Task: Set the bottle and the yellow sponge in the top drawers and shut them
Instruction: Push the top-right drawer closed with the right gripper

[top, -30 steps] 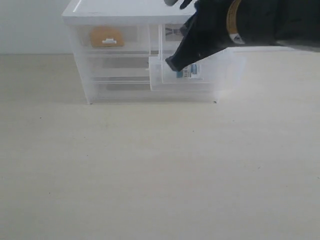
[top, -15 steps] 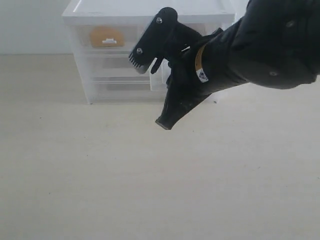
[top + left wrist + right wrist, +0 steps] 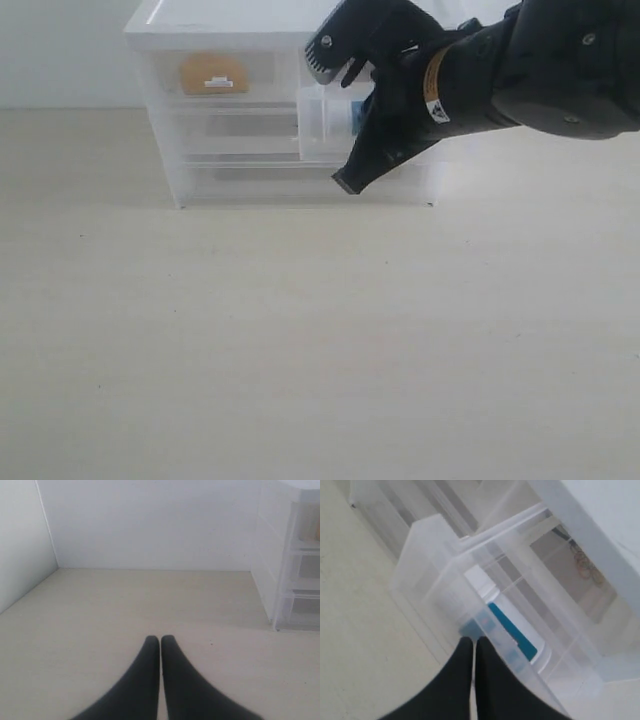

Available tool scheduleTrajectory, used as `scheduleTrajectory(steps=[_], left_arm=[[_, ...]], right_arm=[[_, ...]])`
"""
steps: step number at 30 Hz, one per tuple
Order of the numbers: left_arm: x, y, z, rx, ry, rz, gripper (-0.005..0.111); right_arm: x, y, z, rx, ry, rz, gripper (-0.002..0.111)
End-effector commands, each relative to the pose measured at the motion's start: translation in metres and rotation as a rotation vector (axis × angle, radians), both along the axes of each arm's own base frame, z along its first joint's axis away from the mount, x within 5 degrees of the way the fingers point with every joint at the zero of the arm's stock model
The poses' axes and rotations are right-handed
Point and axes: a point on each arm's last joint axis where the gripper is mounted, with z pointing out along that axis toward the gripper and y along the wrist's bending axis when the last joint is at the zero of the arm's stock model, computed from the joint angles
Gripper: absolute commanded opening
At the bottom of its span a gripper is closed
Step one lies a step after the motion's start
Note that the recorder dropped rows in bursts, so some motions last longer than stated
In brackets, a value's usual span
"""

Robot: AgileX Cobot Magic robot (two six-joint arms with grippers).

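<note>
Right gripper (image 3: 472, 641), fingers pressed together on nothing, is hovering at the clear front wall of the pulled-out right top drawer (image 3: 427, 560), the bottle (image 3: 512, 627) lying inside just beyond its tips, the yellow sponge (image 3: 212, 72) sitting in the shut left top drawer (image 3: 265, 75); left gripper (image 3: 160, 641), likewise closed, is resting well apart.

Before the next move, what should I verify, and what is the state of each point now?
1. The small white plastic bottle is inside the right clear plastic top drawer: ok.
2. The rectangular yellow-orange sponge is inside the left clear plastic top drawer: ok.
3. Left drawer closed: ok.
4. Right drawer closed: not ok, pulled out.
5. The right end effector shut, empty: ok.
6. Touching drawer front: cannot tell.
</note>
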Motion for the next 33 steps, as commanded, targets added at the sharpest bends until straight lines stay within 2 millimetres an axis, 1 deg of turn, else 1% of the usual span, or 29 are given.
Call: scheduleTrajectory(steps=[1, 5, 10, 15, 22, 26, 27, 30, 32, 33], left_arm=[[0.0, 0.0, -0.001, -0.017, 0.002, -0.002, 0.004], [0.0, 0.0, -0.001, -0.017, 0.002, -0.002, 0.004], [0.0, 0.0, -0.001, -0.017, 0.002, -0.002, 0.004], [0.0, 0.0, -0.001, -0.017, 0.002, -0.002, 0.004], [0.0, 0.0, -0.001, -0.017, 0.002, -0.002, 0.004], [0.0, 0.0, -0.001, -0.017, 0.002, -0.002, 0.004], [0.0, 0.0, -0.001, -0.017, 0.002, -0.002, 0.004], [0.0, 0.0, -0.001, -0.017, 0.002, -0.002, 0.004], [0.0, 0.0, -0.001, -0.017, 0.002, -0.002, 0.004], [0.0, 0.0, -0.001, -0.017, 0.002, -0.002, 0.004]], right_arm=[[0.01, -0.006, 0.004, 0.059, -0.034, 0.006, 0.002], [0.026, -0.01, -0.003, 0.063, -0.016, -0.036, 0.002], [0.043, 0.001, -0.01, 0.083, -0.014, -0.028, 0.002], [0.064, 0.01, -0.008, 0.094, -0.025, -0.058, 0.002], [0.085, 0.018, 0.0, 0.108, -0.071, -0.063, 0.002], [0.099, 0.009, 0.008, 0.134, -0.093, -0.103, 0.002], [0.101, 0.007, 0.006, 0.136, -0.09, -0.107, 0.002], [0.102, 0.001, 0.003, 0.132, -0.058, -0.161, 0.002], [0.097, -0.005, 0.005, 0.146, 0.0, -0.254, 0.002], [0.093, -0.009, 0.005, 0.125, 0.02, -0.283, 0.002]])
